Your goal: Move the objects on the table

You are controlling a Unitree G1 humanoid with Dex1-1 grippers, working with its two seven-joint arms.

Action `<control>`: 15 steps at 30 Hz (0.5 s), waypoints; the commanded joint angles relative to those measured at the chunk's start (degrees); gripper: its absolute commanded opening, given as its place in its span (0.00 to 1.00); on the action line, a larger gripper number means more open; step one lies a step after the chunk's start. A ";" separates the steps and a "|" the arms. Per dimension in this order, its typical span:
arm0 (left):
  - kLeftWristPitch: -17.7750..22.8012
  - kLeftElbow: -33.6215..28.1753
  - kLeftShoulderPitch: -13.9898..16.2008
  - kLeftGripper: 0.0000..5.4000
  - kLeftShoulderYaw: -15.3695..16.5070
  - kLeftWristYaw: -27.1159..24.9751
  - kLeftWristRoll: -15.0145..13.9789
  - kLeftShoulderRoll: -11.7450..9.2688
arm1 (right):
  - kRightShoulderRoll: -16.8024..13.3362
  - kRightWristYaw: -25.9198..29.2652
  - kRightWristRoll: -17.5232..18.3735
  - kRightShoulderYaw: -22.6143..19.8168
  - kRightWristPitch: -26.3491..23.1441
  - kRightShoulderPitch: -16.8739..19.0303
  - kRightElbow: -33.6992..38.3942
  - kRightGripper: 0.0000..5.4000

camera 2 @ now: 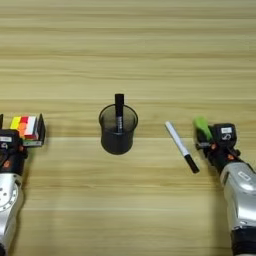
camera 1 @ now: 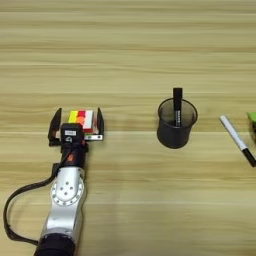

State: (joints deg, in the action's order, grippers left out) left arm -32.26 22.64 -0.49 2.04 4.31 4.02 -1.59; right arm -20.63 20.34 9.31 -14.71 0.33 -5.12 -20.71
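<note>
The multicoloured puzzle cube rests on the table at the left. My left gripper stands open around it, one black finger on each side. At the right, my right gripper sits low over the table, shut on the bright-green block, which sticks out ahead of it. The white pen with black cap lies flat on the wood just left of that gripper, cap end nearest me.
A black mesh cup stands at mid-table with a black marker upright inside it. A black cable loops beside my left forearm.
</note>
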 commanded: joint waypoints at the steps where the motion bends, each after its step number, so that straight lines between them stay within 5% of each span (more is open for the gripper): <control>1: 0.76 -0.26 -0.06 1.00 0.19 -0.09 -0.13 -0.21 | -0.29 -0.37 -0.96 0.75 1.80 -1.74 -3.05 0.26; 5: 0.72 -0.15 -0.09 1.00 0.21 -0.11 -0.16 -0.24 | -0.33 -0.31 -1.12 0.98 2.86 -2.20 -4.90 0.26; 15: 0.69 -0.04 -0.12 1.00 0.27 -0.09 -0.16 -0.32 | 0.44 0.15 -0.43 1.24 6.61 -1.36 -1.46 0.50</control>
State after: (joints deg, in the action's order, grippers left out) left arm -32.22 22.65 -0.50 2.05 4.31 4.02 -1.65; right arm -20.27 20.41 8.57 -13.54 5.72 -6.79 -23.90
